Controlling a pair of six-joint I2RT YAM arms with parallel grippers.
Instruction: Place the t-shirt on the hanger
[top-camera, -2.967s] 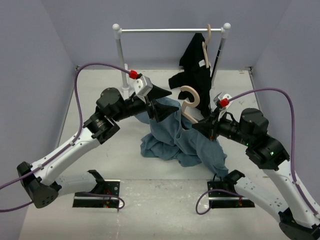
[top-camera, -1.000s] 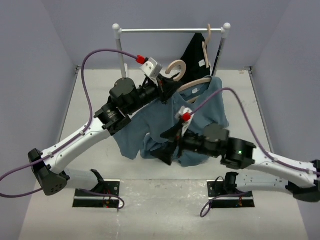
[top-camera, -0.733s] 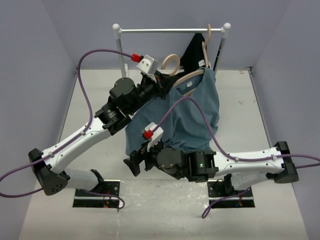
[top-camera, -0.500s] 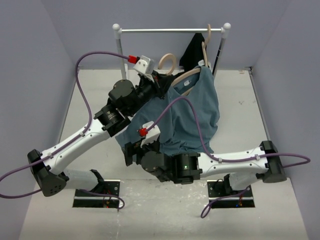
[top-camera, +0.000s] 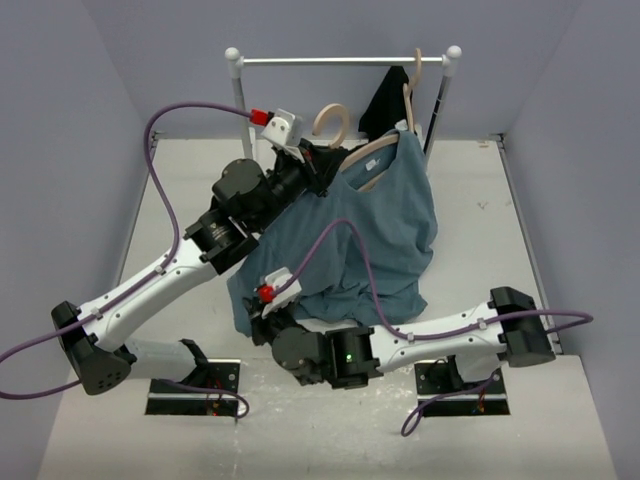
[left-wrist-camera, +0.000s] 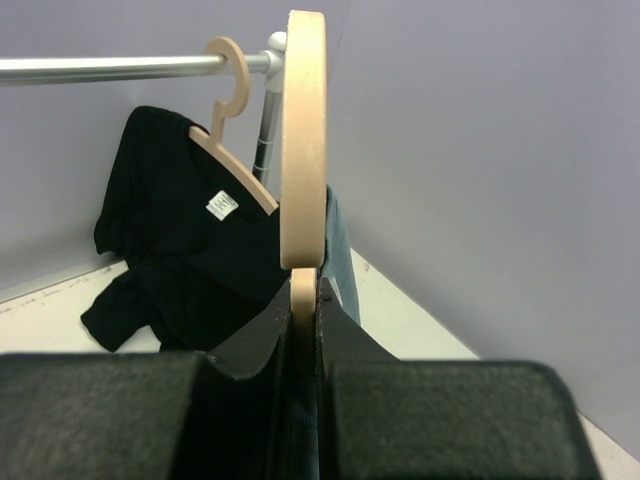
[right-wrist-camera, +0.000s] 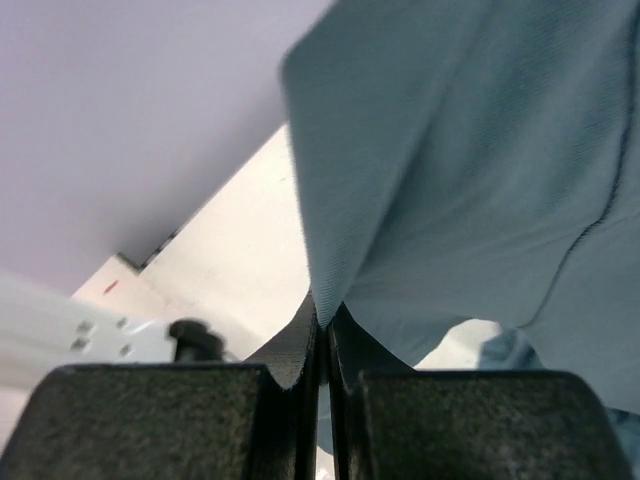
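Two wooden hangers, two garments, one rail. The dusty blue-grey t-shirt hung on the pale wooden hanger, whose neck the left pincer clenched. The right pincer pinched the shirt's edge. A black garment hung on the second hanger on the metal rail. White bench, lavender walls.

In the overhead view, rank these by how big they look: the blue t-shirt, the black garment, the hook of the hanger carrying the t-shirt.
1. blue t-shirt, by far.
2. black garment, partly hidden and farther back, so this rank is unsure.
3. hanger hook, slightly smaller.
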